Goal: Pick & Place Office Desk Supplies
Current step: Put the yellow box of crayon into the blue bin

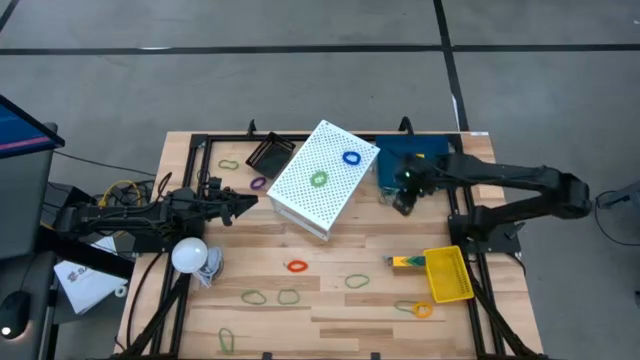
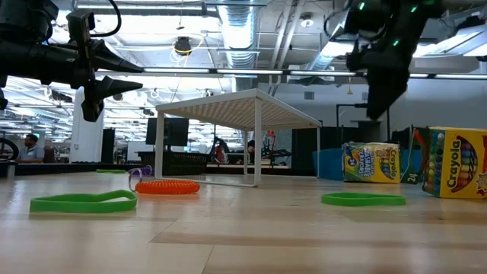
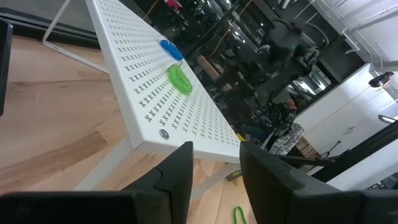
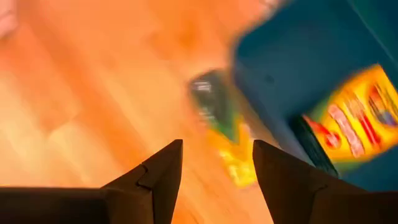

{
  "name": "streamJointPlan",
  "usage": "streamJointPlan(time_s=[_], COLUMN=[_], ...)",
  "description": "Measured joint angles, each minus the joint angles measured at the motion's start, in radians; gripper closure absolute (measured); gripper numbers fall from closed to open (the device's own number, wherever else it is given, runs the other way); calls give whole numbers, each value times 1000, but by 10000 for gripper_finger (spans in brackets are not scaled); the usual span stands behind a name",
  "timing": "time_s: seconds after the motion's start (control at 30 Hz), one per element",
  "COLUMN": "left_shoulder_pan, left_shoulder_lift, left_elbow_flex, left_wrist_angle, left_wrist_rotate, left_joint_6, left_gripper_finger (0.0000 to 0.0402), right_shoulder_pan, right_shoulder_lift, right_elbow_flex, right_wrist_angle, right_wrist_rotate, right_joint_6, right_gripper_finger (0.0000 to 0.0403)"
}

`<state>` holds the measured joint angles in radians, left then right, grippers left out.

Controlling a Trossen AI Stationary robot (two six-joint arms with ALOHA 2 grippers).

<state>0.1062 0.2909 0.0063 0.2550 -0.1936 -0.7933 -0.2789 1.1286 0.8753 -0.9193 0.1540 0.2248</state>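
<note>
Rubber bands lie scattered over the wooden table: an orange one near the middle, green ones toward the near edge, a purple one close to the black mesh tray at the far side. Blue band and green coiled band sit on top of the white perforated stand, which stands tilted across the table's centre. Yellow mesh tray rests at the right edge, a crayon pack lying just beside it on the inner side. Blue tray sits at the far right, just beside the stand; the right wrist view shows one crayon pack inside it and another pack on the wood just outside, blurred. Right gripper hangs above the table beside the blue tray, fingers apart, nothing between them. Left gripper hovers off the table at the left, pointing toward the stand, fingers parted with a gap, holding nothing. White round bulb sits near the left arm's base. From table height, two crayon packs show at the right, with flat green bands and the orange coil on the boards in front.
</note>
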Motion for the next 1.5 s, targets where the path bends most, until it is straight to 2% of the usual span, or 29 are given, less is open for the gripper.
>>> streamJointPlan(time_s=[0.17,0.4,0.67,1.1,1.5], left_shoulder_pan=[0,0,0,0,0], left_shoulder_lift=[0,0,0,0,0], left_elbow_flex=[0,0,0,0,0], left_wrist_angle=[0,0,0,0,-1], left_wrist_rotate=[0,0,3,43,45], left_joint_6=[1,18,36,56,56], left_gripper_finger=[275,275,275,275,275], right_shoulder_pan=[88,109,68,-2,-39], right_shoulder_lift=[-31,2,68,66,69], right_elbow_flex=[0,0,-20,-103,-107], right_wrist_angle=[0,0,40,107,131], right_wrist_rotate=[8,11,24,33,30], right_joint_6=[-151,-295,-304,-285,-304], right_gripper_finger=[212,212,212,212,212])
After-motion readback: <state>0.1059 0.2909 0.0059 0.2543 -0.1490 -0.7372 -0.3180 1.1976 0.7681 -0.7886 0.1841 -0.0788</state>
